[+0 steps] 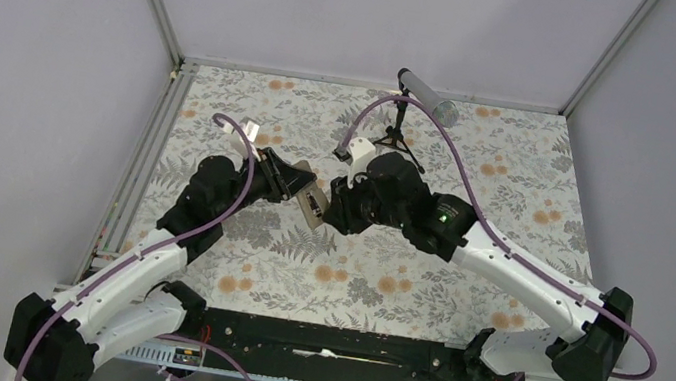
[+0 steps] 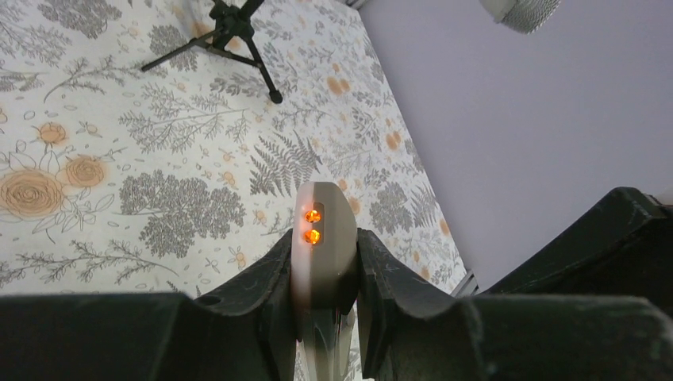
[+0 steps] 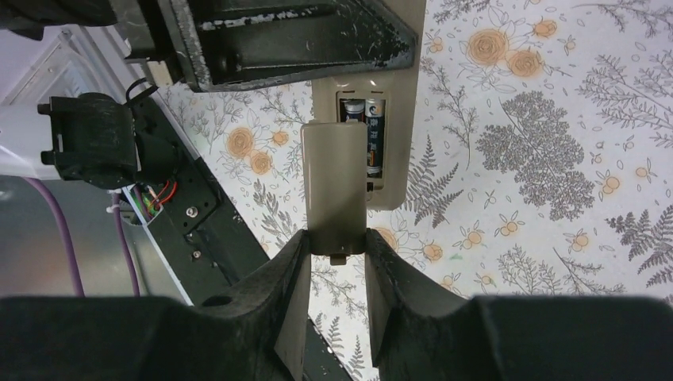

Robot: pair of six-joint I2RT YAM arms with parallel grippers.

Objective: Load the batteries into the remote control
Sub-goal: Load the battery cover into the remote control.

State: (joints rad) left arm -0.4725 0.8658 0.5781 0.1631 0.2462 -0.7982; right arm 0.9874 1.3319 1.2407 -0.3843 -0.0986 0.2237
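— What takes up most of the view?

— The floral surface (image 1: pixel 477 181), with a black tripod (image 1: pixel 392 141) standing at its twelve o'clock edge.

— And the tools?

— They meet near the middle. The left tool (image 2: pixel 324 248) reaches in from nine o'clock, clenched on the remote control (image 3: pixel 401 159), which it holds edge-on above the surface. The right tool (image 3: pixel 335 236) reaches in from three o'clock, pinching a flat beige cover (image 3: pixel 333 175).

— The batteries?

— Both batteries (image 3: pixel 374 135) lie side by side in the open compartment (image 3: pixel 381 178) in the remote control's back. From the right wrist, the cover overlaps the compartment's nine o'clock half, and one cell shows fully at the cover's one o'clock. Whether the cover touches the remote control, I cannot tell.
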